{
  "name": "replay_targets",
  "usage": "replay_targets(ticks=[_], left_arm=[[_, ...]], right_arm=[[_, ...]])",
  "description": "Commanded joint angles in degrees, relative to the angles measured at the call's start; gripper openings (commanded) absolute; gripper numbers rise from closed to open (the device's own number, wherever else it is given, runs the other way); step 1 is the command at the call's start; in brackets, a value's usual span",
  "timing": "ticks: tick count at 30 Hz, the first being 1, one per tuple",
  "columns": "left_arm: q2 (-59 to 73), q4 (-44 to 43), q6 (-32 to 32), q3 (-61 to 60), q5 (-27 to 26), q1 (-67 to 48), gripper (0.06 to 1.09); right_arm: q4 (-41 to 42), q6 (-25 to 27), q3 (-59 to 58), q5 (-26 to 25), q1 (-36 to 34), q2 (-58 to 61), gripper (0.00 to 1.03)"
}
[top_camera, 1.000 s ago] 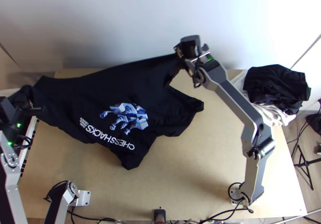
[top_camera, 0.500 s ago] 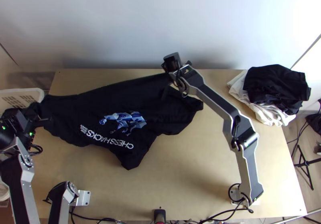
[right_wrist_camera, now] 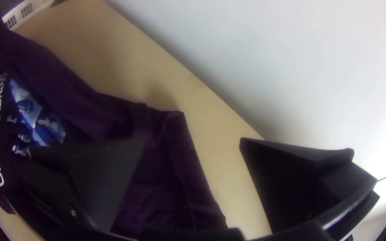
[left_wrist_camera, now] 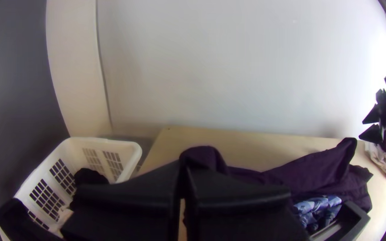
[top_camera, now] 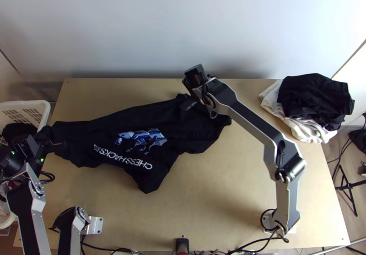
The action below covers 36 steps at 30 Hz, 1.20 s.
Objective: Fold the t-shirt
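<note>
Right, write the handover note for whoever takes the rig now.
Left end effector: shut on one end of the t-shirt, beside the white basket.
Right end effector: open above the shirt's far edge.
Shirt: loosely spread on the table, print up, uneven.
Done: no neat fold visible.
Left: straighten it, then fold.

So the black t-shirt is lying kinda rumpled across the table, printed side up. Left gripper is at its left end, right by the white basket, and the right gripper is at its far edge. Over on the right there's a messy pile, black clothes on top of white ones.
</note>
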<state>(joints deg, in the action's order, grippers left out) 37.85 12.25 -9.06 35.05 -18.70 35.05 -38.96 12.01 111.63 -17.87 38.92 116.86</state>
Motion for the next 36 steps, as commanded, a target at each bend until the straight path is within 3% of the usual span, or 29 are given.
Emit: replay_targets(ticks=[1,5,7,11,14,22,36], left_arm=[[-0.32,-0.21,-0.08,-2.18,-0.11,0.37,0.09],[-1.28,0.23,-0.43,-3.32,-0.11,0.64,0.09],[-1.9,0.41,-0.52,-4.02,-0.11,0.55,0.09],[-3.22,1.37,-0.52,-4.73,-0.11,-0.16,0.09],[-3.92,2.25,-0.34,-4.99,-0.11,-1.21,0.09],[-5.85,6.29,0.27,-4.46,-0.11,-3.76,0.09],[-1.81,4.8,0.71,-3.93,-0.02,-4.29,0.09]], right_arm=[[-0.85,-0.23,-7.04,0.55,-2.09,-6.73,0.99],[-2.08,-0.5,-8.45,1.08,-3.5,-9.37,0.99],[-4.81,-0.5,-8.54,3.98,-2.44,-10.77,0.99],[-13.86,-0.06,-9.86,8.64,3.89,-12.18,0.99],[-15.71,0.21,-13.81,11.28,10.21,-13.67,0.99],[-16.24,0.65,-19.88,15.58,23.93,-11.57,0.99],[-14.39,-1.38,-14.52,19.63,31.92,-1.55,0.99]])
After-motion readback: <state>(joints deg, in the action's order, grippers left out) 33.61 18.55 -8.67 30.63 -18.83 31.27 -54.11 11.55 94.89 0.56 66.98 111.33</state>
